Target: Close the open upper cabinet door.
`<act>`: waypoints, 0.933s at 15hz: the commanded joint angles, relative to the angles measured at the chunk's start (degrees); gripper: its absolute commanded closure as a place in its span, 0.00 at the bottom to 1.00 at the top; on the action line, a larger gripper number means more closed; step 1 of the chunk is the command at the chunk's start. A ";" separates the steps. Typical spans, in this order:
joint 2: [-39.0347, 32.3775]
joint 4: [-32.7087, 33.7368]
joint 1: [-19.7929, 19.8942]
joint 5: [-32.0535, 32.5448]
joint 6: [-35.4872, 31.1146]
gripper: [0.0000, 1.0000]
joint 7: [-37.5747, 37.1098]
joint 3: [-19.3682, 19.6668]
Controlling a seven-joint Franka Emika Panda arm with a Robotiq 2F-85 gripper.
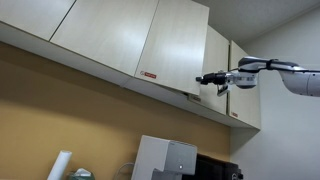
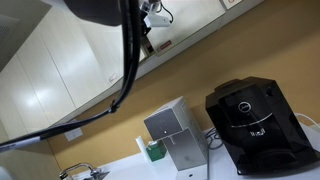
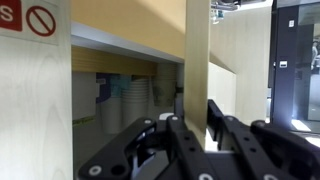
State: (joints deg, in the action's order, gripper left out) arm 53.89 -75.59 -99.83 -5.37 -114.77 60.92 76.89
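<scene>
Exteriors from below — wrist close

White rounded arm (image 1: 287,73) with grey joint bands, matte black ribbed gripper (image 1: 200,79), thick black cable (image 2: 127,55)

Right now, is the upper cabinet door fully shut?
No, in an exterior view the door stands out from its neighbours, ajar.

Arm horiz. — end effector (image 1: 202,78) fwd
</scene>
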 commanded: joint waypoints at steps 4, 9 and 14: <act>2.51 4.31 -4.15 2.35 2.96 0.93 0.17 -0.16; 4.58 11.23 -10.90 4.69 7.55 0.93 -0.10 0.83; 6.06 16.68 -16.24 7.75 8.65 0.93 -0.67 0.61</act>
State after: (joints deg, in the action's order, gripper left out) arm 59.08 -64.12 -112.24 0.20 -108.87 61.57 78.33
